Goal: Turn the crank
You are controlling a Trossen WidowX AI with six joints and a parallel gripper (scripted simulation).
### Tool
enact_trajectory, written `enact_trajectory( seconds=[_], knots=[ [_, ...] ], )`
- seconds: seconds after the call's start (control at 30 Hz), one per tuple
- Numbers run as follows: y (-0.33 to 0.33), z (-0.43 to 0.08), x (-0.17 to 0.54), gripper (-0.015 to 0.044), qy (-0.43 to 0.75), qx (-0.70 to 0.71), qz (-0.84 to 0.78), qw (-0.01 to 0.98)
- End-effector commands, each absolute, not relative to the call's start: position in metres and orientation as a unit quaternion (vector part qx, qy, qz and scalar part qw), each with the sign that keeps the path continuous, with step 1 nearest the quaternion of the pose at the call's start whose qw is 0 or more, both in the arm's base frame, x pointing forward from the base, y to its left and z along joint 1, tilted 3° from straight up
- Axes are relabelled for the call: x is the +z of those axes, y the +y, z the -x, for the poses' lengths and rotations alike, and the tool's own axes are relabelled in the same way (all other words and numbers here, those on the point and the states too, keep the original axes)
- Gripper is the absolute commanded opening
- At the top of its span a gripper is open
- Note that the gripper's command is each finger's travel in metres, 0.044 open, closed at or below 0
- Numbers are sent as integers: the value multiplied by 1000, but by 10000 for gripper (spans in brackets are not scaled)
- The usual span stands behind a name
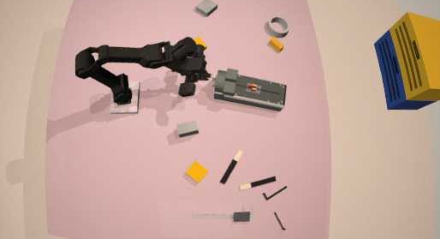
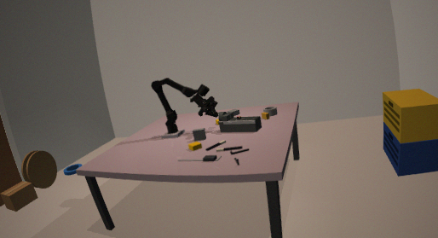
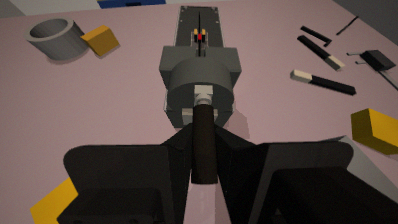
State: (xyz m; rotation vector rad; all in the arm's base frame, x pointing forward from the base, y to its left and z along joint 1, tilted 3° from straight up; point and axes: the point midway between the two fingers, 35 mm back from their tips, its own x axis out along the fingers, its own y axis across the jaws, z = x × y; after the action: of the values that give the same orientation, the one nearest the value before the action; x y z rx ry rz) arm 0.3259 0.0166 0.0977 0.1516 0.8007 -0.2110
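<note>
From the top, your claw (image 1: 211,76) (image 2: 217,114) (image 3: 201,127) was at the crank end of the grey machine (image 1: 265,91) (image 2: 240,124) (image 3: 200,75); pink table (image 1: 128,170) (image 2: 141,157) (image 3: 120,110) spread between it and the near edge, crossed by two black-and-cream sticks (image 1: 229,170) (image 1: 263,182) (image 2: 216,145) (image 2: 230,148) (image 3: 320,52) (image 3: 330,85).

From outside, the table's right edge lay beyond the claw and machine.

At the wrist, you had the claw closed on the dark handle (image 3: 204,145), with one red pointer (image 3: 200,37) ahead.

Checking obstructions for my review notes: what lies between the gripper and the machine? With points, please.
The dark crank handle (image 3: 204,150), clamped in the gripper (image 1: 210,76) (image 2: 217,115) (image 3: 201,127); the wrist view shows it.
</note>
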Motion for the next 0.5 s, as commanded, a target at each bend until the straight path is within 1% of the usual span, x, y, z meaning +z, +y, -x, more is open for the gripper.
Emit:
enact_trajectory(
  seconds=[0.0,0.47],
  knots=[
    [8,-323,97,0,387,-115,-72,912],
    [4,-322,95,0,387,-115,-72,912]
  ],
)
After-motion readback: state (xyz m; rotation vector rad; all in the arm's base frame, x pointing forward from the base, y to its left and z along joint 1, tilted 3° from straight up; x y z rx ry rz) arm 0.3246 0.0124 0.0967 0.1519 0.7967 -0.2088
